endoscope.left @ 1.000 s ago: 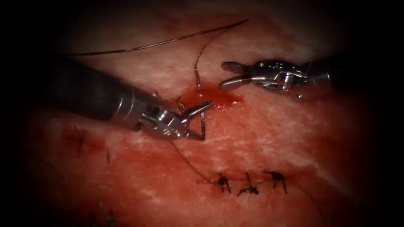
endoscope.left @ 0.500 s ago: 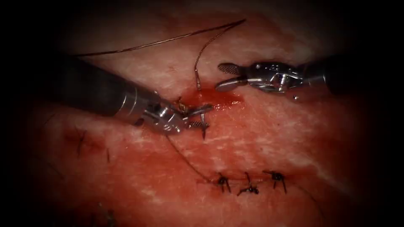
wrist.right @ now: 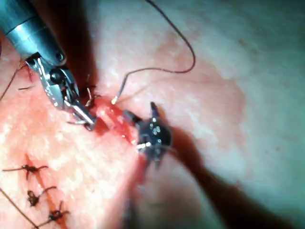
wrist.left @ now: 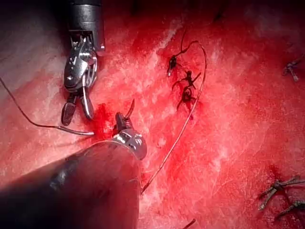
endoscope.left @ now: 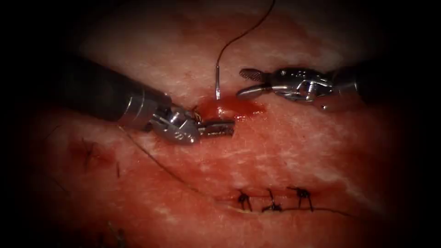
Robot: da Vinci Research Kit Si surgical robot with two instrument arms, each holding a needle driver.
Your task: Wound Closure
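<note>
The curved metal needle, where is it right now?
In the endoscope view the curved metal needle stands in the red fluid at the cut, between the left pincer and the open right pincer.

text: none legible | labels: none | numbers: none
</note>
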